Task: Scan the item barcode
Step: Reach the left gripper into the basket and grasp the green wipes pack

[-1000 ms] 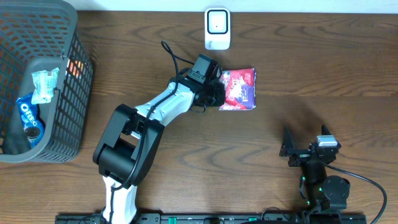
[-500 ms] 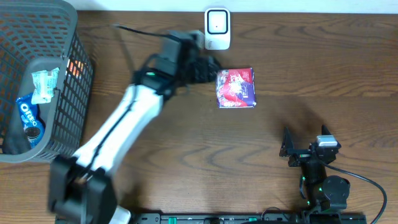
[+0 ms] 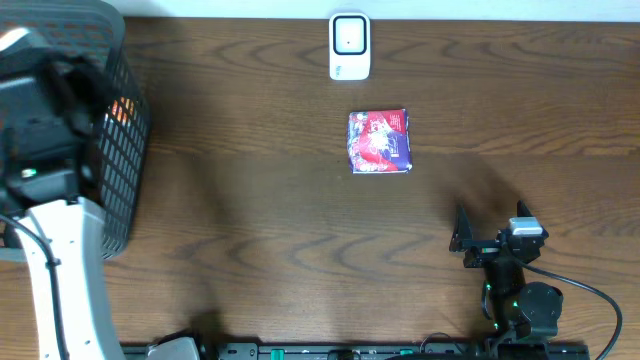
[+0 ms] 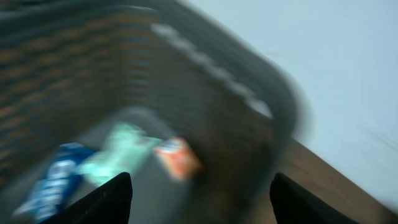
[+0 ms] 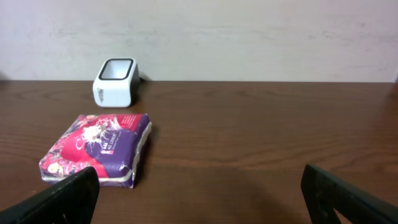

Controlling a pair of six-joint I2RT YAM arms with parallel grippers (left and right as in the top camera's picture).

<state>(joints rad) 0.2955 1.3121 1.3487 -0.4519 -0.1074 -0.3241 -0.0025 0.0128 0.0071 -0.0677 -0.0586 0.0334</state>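
One snack packet (image 3: 379,141) near scanner (image 3: 350,45), far from left gripper (image 4: 200,191) over basket (image 3: 128,160).

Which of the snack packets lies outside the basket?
The red-and-purple packet, alone on the table near the white scanner; the blue pack, green pack and orange pack lie inside the basket.

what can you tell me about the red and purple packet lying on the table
The packet is a small, roughly square soft pack, glossy plastic by the look, printed mostly red with purple toward one side and pale sealed edges. It looks plump and whole. It lies flat, printed face up, on the brown wooden table, a little way from the white scanner with bare wood between them. Nothing but the table touches it.
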